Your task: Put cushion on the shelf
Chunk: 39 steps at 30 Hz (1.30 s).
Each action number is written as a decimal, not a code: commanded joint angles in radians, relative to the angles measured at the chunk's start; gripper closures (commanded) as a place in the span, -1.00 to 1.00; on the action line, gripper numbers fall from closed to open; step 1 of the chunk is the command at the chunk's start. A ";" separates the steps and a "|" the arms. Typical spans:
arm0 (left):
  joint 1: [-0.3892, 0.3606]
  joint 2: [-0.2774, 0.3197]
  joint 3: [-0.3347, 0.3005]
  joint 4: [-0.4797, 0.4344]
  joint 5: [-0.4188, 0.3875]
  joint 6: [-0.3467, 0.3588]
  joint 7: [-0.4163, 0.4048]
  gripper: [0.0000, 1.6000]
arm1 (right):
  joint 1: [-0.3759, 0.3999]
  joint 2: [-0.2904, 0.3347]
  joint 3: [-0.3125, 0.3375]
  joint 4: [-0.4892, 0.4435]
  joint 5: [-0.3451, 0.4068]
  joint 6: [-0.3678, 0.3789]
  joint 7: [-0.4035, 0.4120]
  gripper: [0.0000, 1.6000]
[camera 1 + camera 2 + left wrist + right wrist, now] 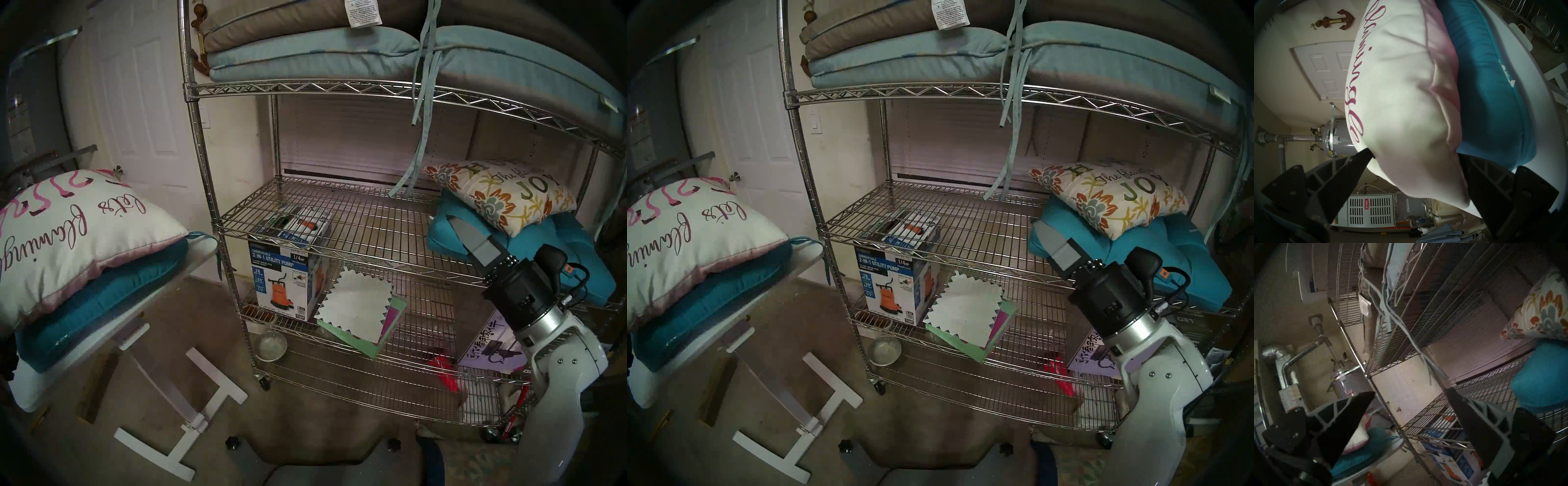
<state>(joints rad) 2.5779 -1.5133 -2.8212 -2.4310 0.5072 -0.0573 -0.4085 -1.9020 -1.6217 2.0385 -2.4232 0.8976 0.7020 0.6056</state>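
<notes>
Obs: white flamingo-script pillow (68,237) lies on top of a teal seat cushion (98,305); both stacked on the small white table (142,298), just left of the wire shelf (339,217). Middle tier of the shelf is bare wire on its left and centre; its right end already carries a floral "JOY" pillow (498,197) on another teal cushion (559,251).

Left gripper (1417,156): jaws spread to full width, straddling the near corner of the white pillow. One finger lies against the printed face, the other against the pink-backed underside next to the teal cushion. The fabric sits between the fingers, but I see no pinch or puckering there, so I judge it not yet gripped. This gripper is out of both head views.

Right gripper (464,234): jaws wide apart, nothing in them, raised in front of the right end of the middle tier, near the stacked cushions there and well apart from the table.

Key relation: the pillow is directly ahead of my left fingers, its long side running away from the wrist along the table. Left arm is clearly the nearer; the right would have to cross the whole shelf front.

Judgement: next move is to close left on that corner, lift, and carry rightward to the open part of the middle tier.

Risk: the corner grip may let the pillow droop and snag the tier's front rail.
</notes>
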 commanded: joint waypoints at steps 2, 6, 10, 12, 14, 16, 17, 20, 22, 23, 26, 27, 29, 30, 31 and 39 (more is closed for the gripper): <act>-0.001 0.002 -0.004 -0.012 0.000 -0.004 -0.001 -1.00 | -0.010 -0.002 -0.104 -0.020 -0.003 0.007 0.028 -1.00; -0.004 0.002 -0.003 -0.012 0.002 -0.005 -0.003 -1.00 | -0.017 -0.003 -0.157 -0.020 -0.005 0.012 0.033 -1.00; -0.008 0.002 -0.003 -0.012 0.005 -0.006 -0.005 -1.00 | -0.022 -0.005 -0.217 -0.020 -0.006 0.020 0.037 -1.00; -0.010 0.002 -0.003 -0.012 0.006 -0.006 -0.006 -1.00 | -0.025 -0.006 -0.248 -0.020 -0.006 0.028 0.038 -1.00; -0.012 0.002 -0.003 -0.012 0.007 -0.007 -0.007 -1.00 | -0.026 -0.007 -0.279 -0.020 -0.007 0.037 0.039 -1.00; -0.014 0.002 -0.003 -0.012 0.008 -0.008 -0.008 -1.00 | -0.030 -0.008 -0.311 -0.020 -0.007 0.047 0.038 -1.00; -0.015 0.002 -0.003 -0.012 0.009 -0.008 -0.008 -1.00 | -0.030 -0.008 -0.329 -0.020 -0.007 0.052 0.039 -1.00; -0.018 0.002 -0.003 -0.012 0.011 -0.010 -0.010 -1.00 | -0.030 -0.010 -0.376 -0.020 -0.011 0.062 0.039 -1.00; -0.019 0.002 -0.003 -0.012 0.012 -0.011 -0.011 -1.00 | -0.033 -0.004 -0.407 -0.020 -0.012 0.070 0.037 -1.00; -0.020 0.002 -0.003 -0.012 0.012 -0.011 -0.011 -1.00 | -0.035 0.000 -0.419 -0.020 -0.013 0.073 0.036 -1.00; -0.023 0.001 -0.003 -0.012 0.014 -0.012 -0.013 -1.00 | -0.043 0.008 -0.467 -0.020 -0.016 0.089 0.028 -1.00; -0.024 0.001 -0.003 -0.012 0.015 -0.013 -0.013 -1.00 | -0.046 0.012 -0.481 -0.020 -0.014 0.097 0.025 -1.00; -0.026 0.001 -0.003 -0.012 0.016 -0.014 -0.014 -1.00 | -0.045 0.020 -0.510 -0.020 -0.015 0.105 0.019 -1.00; -0.027 0.001 -0.003 -0.012 0.017 -0.014 -0.015 -1.00 | -0.044 0.025 -0.522 -0.020 -0.016 0.108 0.016 -1.00; -0.028 0.000 -0.003 -0.012 0.018 -0.015 -0.015 -1.00 | -0.042 0.029 -0.537 -0.020 -0.017 0.112 0.013 -1.00; -0.034 -0.001 -0.003 -0.012 0.023 -0.018 -0.019 -1.00 | -0.021 0.072 -0.634 -0.020 -0.024 0.134 -0.030 -1.00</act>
<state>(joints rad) 2.5433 -1.5159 -2.8209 -2.4310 0.5318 -0.0724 -0.4282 -1.9470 -1.5826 1.4872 -2.4233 0.8781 0.8251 0.6020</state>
